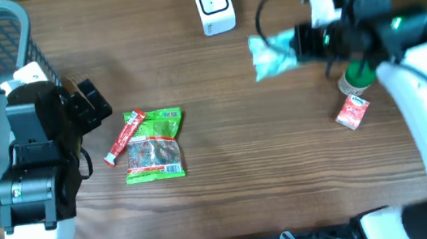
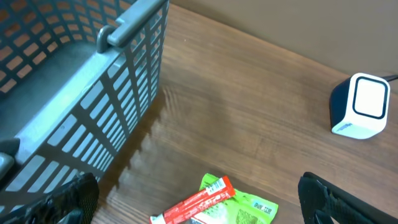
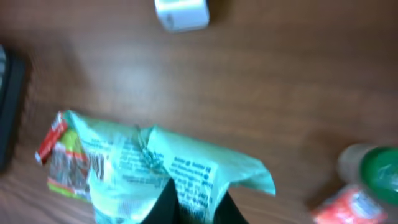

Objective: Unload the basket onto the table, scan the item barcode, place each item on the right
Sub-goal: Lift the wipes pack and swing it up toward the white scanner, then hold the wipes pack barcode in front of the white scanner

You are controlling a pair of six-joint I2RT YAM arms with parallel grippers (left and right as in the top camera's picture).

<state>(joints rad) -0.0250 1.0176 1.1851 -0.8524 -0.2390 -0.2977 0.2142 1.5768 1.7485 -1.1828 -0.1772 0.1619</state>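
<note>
Basket (image 1: 19,29) of grey mesh sits upper left; I cannot make out its contents. Left claw (image 2: 199,208) beside it has its fingers wide apart. Farther out, upper right, right claw (image 3: 189,205) is clamped on a crumpled pale-green packet (image 1: 271,55) with fine print, held above the counter (image 1: 244,173), near the white scanner (image 1: 213,5).

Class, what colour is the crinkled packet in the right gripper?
The crinkled packet is pale mint green; right wrist view.
</note>
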